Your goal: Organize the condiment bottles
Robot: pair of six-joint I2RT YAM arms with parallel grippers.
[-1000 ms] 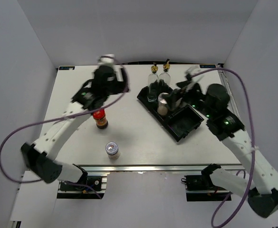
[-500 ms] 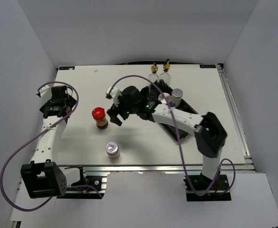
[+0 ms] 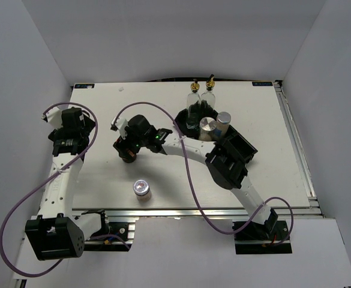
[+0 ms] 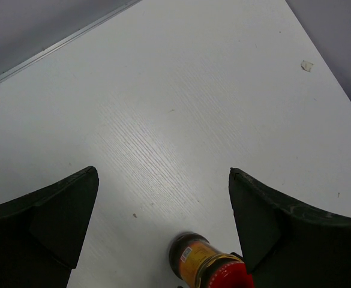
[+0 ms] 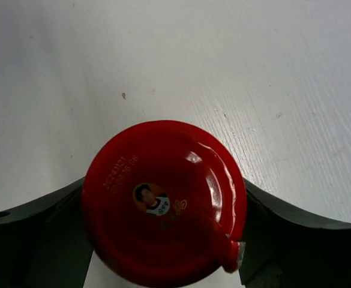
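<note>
On the left half of the desk [image 3: 103, 180], the right jaws are straddling the red-lidded jar [image 5: 163, 201] — whether they are pinching yet, I cannot tell; squeezing off-centre could tip it. The left jaws are hanging wide.

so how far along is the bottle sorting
Done: two glass bottles and two silver-capped shakers stand in the black tray. In hand: the right end effector straddles the red-lidded jar on the table, though a firm grip isn't clear. Left to do: that jar and one loose shaker near the front edge sit outside the tray. The left end effector is open and holds nothing.
</note>
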